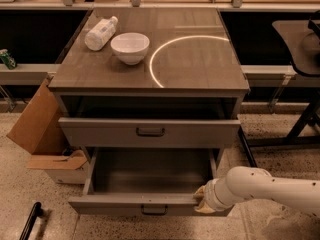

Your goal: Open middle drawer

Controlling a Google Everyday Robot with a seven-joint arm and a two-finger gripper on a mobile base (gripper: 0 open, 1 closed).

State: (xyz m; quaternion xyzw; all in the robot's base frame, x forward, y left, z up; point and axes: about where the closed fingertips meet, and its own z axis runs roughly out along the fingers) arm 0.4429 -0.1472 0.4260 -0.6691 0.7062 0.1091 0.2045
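**Gripper at the right end of the wide-open middle drawer**

The gripper (201, 200) sits low against the right end of the middle drawer's (115, 204) front, touching its top edge. It is slightly open, but whether it truly has hold of that edge, I cannot tell from here. Its white arm (265, 186) runs away to the right and leaves the view at the edge.

The middle drawer stretches leftward from the gripper. It is pulled far out of the grey wood-look cabinet (200, 69), and its bare inside lies just behind the gripper. A small dark handle (154, 210) sits at the centre of the front, left of the gripper and a little lower.

Above the gripper is the uppermost drawer (90, 132), with a taller front and its own dark handle (150, 132). It stands only slightly out, with a dark gap under the cabinet top.

Higher up, on the cabinet top, a bright ring of light (152, 59) curves across the surface. Left of the ring stands a white bowl (130, 47), and a white plastic bottle (100, 33) lies on its side just beyond the bowl.

Far left of the gripper, an open cardboard box (37, 124) leans beside the cabinet on the speckled floor (20, 194). A green can (6, 59) rests on a ledge above the box. Up and to the right, well apart from the gripper, stands a dark table (297, 39).
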